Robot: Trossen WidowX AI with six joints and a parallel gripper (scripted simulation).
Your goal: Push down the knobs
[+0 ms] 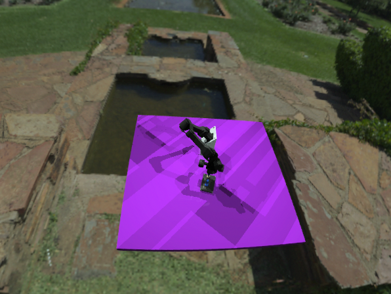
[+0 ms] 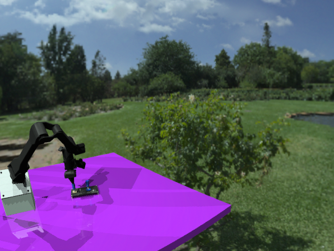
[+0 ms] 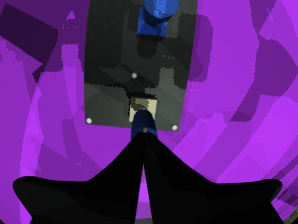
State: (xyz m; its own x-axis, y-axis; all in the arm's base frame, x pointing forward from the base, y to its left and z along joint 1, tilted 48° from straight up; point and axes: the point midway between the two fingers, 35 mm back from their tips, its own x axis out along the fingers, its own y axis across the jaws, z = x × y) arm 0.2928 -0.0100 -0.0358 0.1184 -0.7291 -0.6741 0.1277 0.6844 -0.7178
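The dark circuit board (image 1: 208, 189) (image 2: 93, 191) (image 3: 107, 107) stands on the table. A blue knob (image 2: 73, 186) (image 3: 143, 121) stands over the cream potentiometer (image 2: 74, 191) (image 3: 149, 104) at the board end nearest the arm base. My gripper (image 2: 73, 184) (image 3: 144, 137) is shut and empty, pointing down, its closed tips at the top of this knob. Whether they touch it, and how far down the knob sits, I cannot tell. A second blue knob (image 2: 87, 182) (image 3: 161, 7) stands upright over the blue potentiometer (image 2: 88, 189) (image 3: 151, 28), further along the board, cut by the top edge in the wrist view.
The purple table (image 1: 164, 226) (image 2: 168, 213) carries the board and the arm's pale base mount (image 1: 213, 134) (image 2: 18, 204). The board's corners show small light screw heads (image 3: 89, 120). The arm reaches over the board from the base side. Shadows lie across the table.
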